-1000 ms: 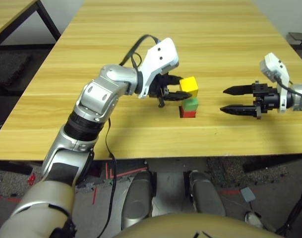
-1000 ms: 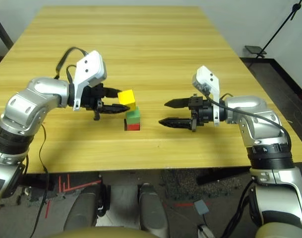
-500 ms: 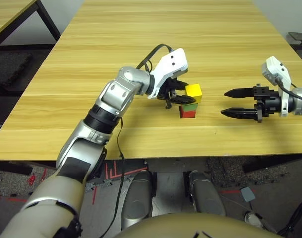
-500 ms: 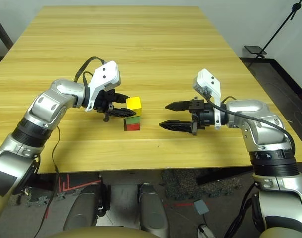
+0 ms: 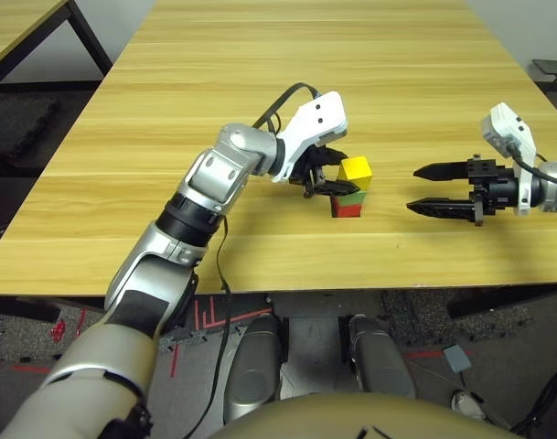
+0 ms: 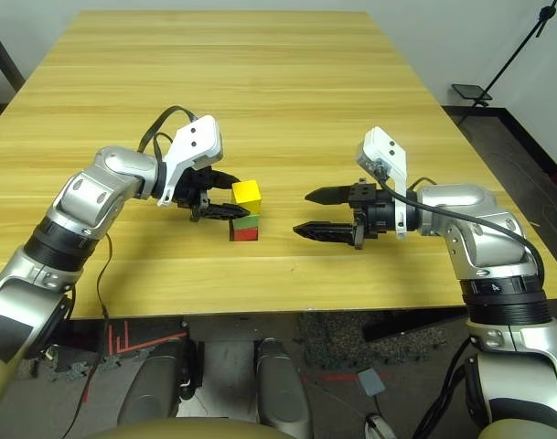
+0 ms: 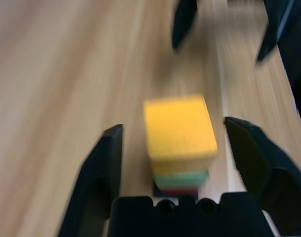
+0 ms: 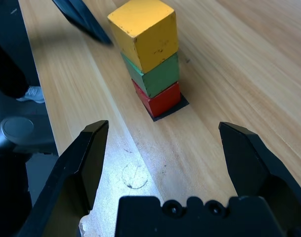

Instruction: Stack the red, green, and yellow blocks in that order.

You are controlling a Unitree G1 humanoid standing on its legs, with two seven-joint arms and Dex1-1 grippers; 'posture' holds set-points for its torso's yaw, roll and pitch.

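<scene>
Right wrist view shows the yellow block seated atop the green block and red block, on a black patch: matte cubes, yellow slightly twisted. Left gripper brackets the yellow block, fingers spread, apparently clear. Right gripper waits wide open, empty, well apart above the wooden table.

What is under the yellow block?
The green block is right under the yellow block, and the red block is under that, on a flat black patch. The faces where the blocks meet are covered.
</scene>
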